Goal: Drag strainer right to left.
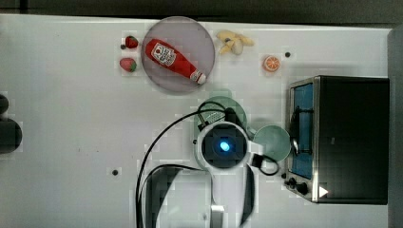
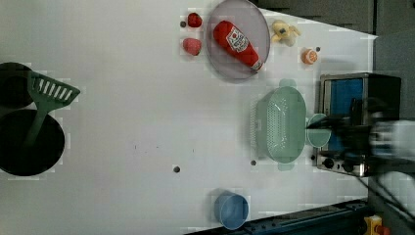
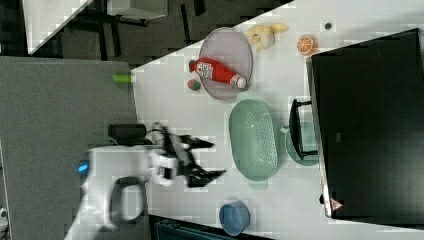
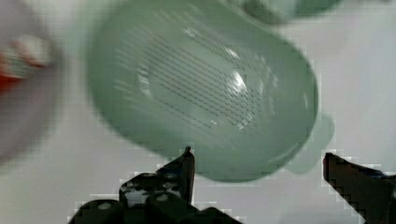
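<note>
White worktop (image 2: pixel 122 122) carries everything in the scene, its surface bare between scattered kitchen items. Nearest the robot's base in the right view, a small blue bowl (image 3: pixel 234 218) stands by the worktop's edge. The gripper (image 3: pixel 212 159) hangs above the worktop with its two dark fingers (image 4: pixel 182 170) spread wide and nothing between them. In the wrist view the strainer (image 4: pixel 201 93) lies just beyond the fingertips, apart from them.

That strainer, a pale sage-green oval with a grid of small holes in its basin and a tab handle at each end, sits upright on the worktop. In the left view it lies toward the left view's right, just beside a round mint-green mug (image 2: pixel 318 131), which stands between it and a black toaster oven (image 2: pixel 359 122) with a blue-tinted door. In the top view the arm's wrist covers most of the strainer, leaving part of its rim showing.

Farther on, a round grey plate (image 2: pixel 220 58) holds a red ketchup bottle (image 2: pixel 237 43) lying on its side. Two strawberries (image 2: pixel 194 20) sit beside the plate on the left view's left. On the other side lie a peeled banana (image 2: pixel 285 32) and an orange slice (image 2: pixel 309 56).

At the left view's far left, a green slotted spatula (image 2: pixel 46 95) rests across two dark round pans (image 2: pixel 24 147), well apart from the strainer.
</note>
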Available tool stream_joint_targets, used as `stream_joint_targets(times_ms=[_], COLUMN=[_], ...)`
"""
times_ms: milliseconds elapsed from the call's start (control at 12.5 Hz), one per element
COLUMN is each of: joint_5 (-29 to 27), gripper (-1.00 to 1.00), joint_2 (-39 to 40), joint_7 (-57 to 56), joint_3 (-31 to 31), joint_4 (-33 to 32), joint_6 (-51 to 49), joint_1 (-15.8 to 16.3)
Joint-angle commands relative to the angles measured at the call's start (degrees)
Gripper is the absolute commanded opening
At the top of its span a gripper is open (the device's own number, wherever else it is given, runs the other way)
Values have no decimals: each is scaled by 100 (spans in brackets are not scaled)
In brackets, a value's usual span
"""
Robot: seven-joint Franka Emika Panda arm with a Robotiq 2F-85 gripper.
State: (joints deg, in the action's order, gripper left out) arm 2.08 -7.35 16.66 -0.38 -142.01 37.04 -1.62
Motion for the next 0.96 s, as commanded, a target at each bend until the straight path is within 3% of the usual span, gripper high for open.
stream_joint_targets(times_ms=[80,560,960], joint_5=[62,61,58], gripper=[100,100,100], joint_2=[149,1898,2481], joint_7=[1532,2338,2729], joint_3=[-85,4,18], joint_4=[-67,-23,-18], joint_6=[695,2677,3064], joint_1=[35,63,304])
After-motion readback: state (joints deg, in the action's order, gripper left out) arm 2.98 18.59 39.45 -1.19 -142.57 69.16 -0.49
